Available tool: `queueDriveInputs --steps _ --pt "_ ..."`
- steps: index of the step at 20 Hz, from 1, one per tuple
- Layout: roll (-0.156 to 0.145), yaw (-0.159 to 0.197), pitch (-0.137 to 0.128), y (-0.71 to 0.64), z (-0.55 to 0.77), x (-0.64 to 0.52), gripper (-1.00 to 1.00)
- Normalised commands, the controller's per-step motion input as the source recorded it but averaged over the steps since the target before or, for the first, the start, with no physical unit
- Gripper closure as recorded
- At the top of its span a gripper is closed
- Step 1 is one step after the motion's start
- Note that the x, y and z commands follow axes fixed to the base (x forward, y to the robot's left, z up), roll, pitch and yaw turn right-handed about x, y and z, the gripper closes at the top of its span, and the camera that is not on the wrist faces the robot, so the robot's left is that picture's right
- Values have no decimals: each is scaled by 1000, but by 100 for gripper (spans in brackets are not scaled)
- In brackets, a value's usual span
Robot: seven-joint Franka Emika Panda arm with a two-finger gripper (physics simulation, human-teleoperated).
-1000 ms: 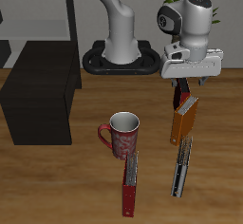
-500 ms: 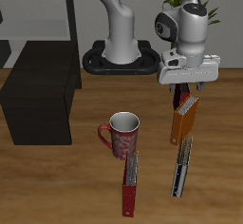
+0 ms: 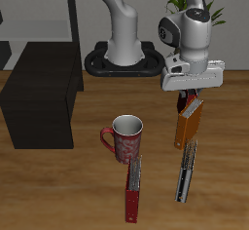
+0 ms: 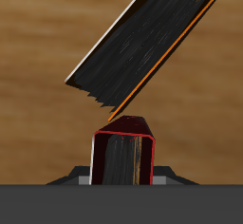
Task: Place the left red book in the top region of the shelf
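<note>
My gripper (image 3: 189, 94) is shut on the left red book (image 3: 187, 102), a deep-red hardcover with dark edges. It holds the book upright just above the table, close behind the leaning orange book (image 3: 190, 125). In the wrist view the red book (image 4: 123, 157) sits between the jaws, with the orange book's dark edge (image 4: 152, 38) crossing beyond it. The shelf (image 3: 39, 107), a low matte-black cabinet, stands across the table from the gripper, well apart from it. Its flat top is bare.
A red mug (image 3: 124, 138) stands mid-table. A long thin red book (image 3: 133, 187) and a dark book (image 3: 186, 171) lie near the front edge. A tall pale grey rack (image 3: 34, 15) stands behind the cabinet. The robot base (image 3: 124, 58) is at the back.
The gripper has come down a little with the red book and shifted slightly toward the shelf side. The orange book and the other things have not moved.
</note>
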Motion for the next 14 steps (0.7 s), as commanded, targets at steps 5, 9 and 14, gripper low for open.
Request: queueDriveInputs --steps 5,9,14 --pt "-26 2 18 -80 8 39 100" --pt "-68 13 3 -183 168 -92 100" --pt "-124 16 -37 -409 391 -19 100"
